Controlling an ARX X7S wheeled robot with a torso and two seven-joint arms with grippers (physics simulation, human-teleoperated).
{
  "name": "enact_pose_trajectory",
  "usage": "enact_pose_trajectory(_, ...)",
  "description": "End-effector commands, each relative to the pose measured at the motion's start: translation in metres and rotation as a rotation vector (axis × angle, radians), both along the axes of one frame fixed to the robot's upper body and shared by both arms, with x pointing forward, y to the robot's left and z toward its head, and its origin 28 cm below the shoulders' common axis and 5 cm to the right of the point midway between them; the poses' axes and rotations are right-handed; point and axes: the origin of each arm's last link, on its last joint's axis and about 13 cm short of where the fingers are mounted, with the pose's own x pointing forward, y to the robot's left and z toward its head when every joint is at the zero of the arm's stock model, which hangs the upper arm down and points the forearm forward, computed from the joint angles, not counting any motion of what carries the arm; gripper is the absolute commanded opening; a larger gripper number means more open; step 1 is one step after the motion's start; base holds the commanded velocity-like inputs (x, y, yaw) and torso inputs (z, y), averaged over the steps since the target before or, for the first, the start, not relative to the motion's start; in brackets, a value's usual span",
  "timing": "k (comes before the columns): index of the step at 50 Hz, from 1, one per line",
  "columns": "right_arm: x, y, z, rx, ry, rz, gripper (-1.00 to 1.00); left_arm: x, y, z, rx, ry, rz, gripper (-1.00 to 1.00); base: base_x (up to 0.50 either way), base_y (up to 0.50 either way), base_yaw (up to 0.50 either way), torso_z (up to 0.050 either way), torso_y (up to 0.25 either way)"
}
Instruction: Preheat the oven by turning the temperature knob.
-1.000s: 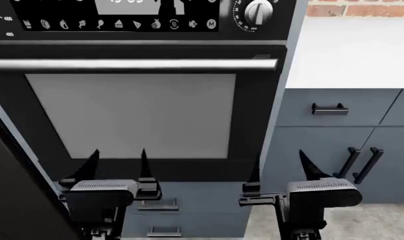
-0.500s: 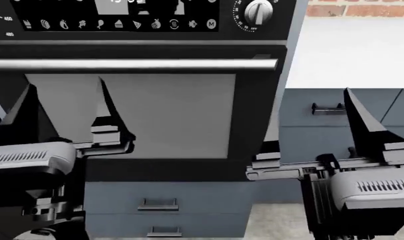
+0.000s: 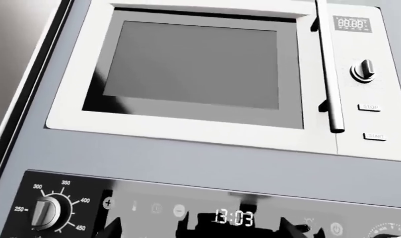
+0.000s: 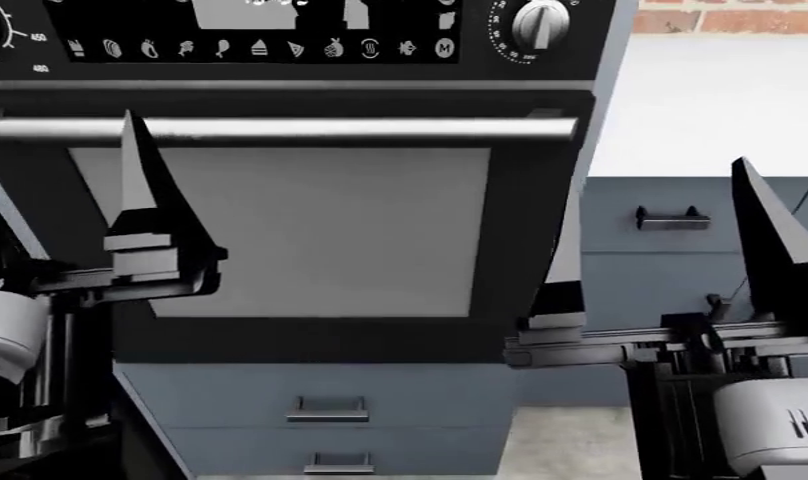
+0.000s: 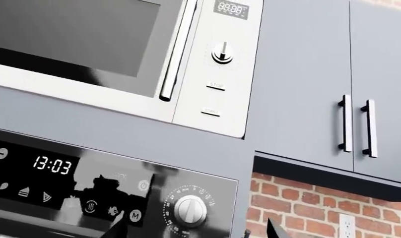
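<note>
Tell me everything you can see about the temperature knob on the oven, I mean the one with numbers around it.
The temperature knob is small, round, silver with a black rim, and carries a raised bar grip that stands nearly upright. White numbers, 250 to 450 visible, ring it on the glossy black oven panel, at the panel's end away from the tick-marked knob. Nothing touches it; no gripper is near it.

Two round silver-and-black knobs are counted on the black oven panel: one ringed by numbers [image 3: 47, 212] and one ringed by fine ticks [image 5: 190, 209]. One white microwave [image 3: 187, 124] with one dark dial [image 3: 364, 70] and two flat buttons [image 3: 369, 107] is seen, plus one long silver oven handle [image 4: 324, 128]. Two black vertical cabinet pulls [image 5: 345, 124] and two black grippers, left [image 4: 57, 180] and right [image 4: 658, 230], are counted.
</note>
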Motion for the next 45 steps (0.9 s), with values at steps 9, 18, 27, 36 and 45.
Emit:
enact_pose_trajectory(9, -0.0026, 0.0003, 0.0011, 0.009, -0.023, 0.001, 1.00, -0.0051, 0.0006, 0.0043, 0.012, -0.023, -0.001, 1.00, 0.00, 0.50, 0.00, 0.000, 0.000)
enact_pose_trajectory(18, -0.0021, -0.0007, 0.0018, 0.009, -0.025, -0.002, 1.00, -0.0041, 0.0014, 0.0038, 0.011, -0.018, 0.001, 1.00, 0.00, 0.50, 0.00, 0.000, 0.000)
enact_pose_trajectory(27, -0.0024, -0.0002, 0.0018, 0.005, -0.027, -0.001, 1.00, -0.0048, 0.0007, 0.0035, 0.016, -0.018, -0.001, 1.00, 0.00, 0.50, 0.00, 0.000, 0.000)
enact_pose_trajectory(36, -0.0025, 0.0000, 0.0019, 0.005, -0.030, -0.004, 1.00, -0.0045, 0.0005, 0.0035, 0.017, -0.021, 0.000, 1.00, 0.00, 0.50, 0.00, 0.000, 0.000)
enact_pose_trajectory(45, -0.0026, 0.0010, 0.0020, 0.004, -0.031, -0.005, 1.00, -0.0059, 0.0005, 0.0036, 0.019, -0.022, -0.003, 1.00, 0.00, 0.37, 0.00, 0.000, 0.000)
